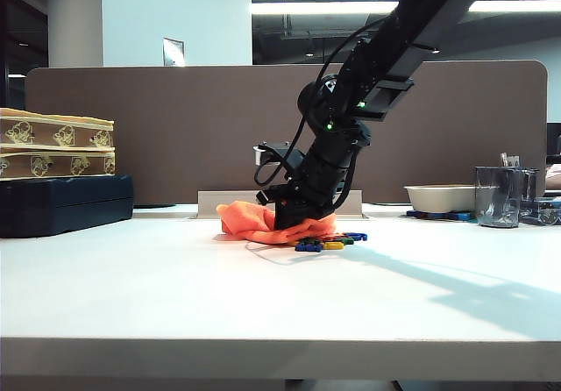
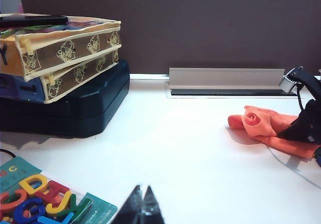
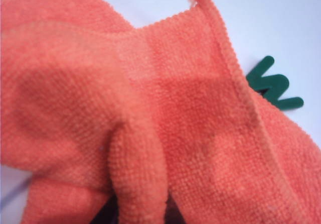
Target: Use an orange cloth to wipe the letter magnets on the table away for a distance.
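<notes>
White table point(image 1: 131, 286); right gripper point(image 1: 302, 220) fingers clamp orange cloth point(image 1: 250, 220) beside letter magnets point(image 1: 333, 242); left gripper point(image 2: 141, 206) fingers together.

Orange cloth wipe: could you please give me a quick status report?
Right gripper shut on orange cloth, pressed to table. Letter magnets beside cloth. Left gripper shut, parked away. Path obstructed.
</notes>
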{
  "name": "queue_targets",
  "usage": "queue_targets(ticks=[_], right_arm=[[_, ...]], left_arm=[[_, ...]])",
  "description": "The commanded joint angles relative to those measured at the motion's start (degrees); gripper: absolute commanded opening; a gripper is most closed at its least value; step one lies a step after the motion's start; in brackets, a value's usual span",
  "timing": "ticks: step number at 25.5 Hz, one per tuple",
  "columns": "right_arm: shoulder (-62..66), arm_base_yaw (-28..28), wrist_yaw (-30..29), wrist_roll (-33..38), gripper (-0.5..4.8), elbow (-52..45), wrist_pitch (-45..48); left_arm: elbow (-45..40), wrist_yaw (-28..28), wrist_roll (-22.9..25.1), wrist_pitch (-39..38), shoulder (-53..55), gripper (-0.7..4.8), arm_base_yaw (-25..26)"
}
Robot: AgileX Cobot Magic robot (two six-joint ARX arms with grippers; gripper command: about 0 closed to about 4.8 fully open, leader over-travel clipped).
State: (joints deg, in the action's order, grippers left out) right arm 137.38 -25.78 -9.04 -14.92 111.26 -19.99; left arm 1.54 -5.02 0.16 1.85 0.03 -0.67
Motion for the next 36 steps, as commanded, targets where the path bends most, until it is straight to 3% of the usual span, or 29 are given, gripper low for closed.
queue_targets(ticks=[1, 12, 26, 36], right_arm=[[0.4, 1.0, 1.3, -0.6, 0.94, -0.5, -5.9], [-0.9, 5.8, 1.2, -2.4, 0.94, -0.5, -9.8], [-3.4, 16.6, 1.2, -3.6, 0.94, -0.5, -12.1], [-3.5, 25.6, -4.3, -3.0, 0.93, -0.5, -11.9]], left_arm=[[0.3, -0.2, -0.2, 0.4, 0.0, -0.05, 0.0], [0.3, -0.2, -0.2, 0.4, 0.0, -0.05, 0.0], [0.3, -0.2, -0.2, 0.4, 0.0, -0.05, 0.0], [0.3, -0.2, -0.2, 0.4, 0.0, -0.05, 0.0]])
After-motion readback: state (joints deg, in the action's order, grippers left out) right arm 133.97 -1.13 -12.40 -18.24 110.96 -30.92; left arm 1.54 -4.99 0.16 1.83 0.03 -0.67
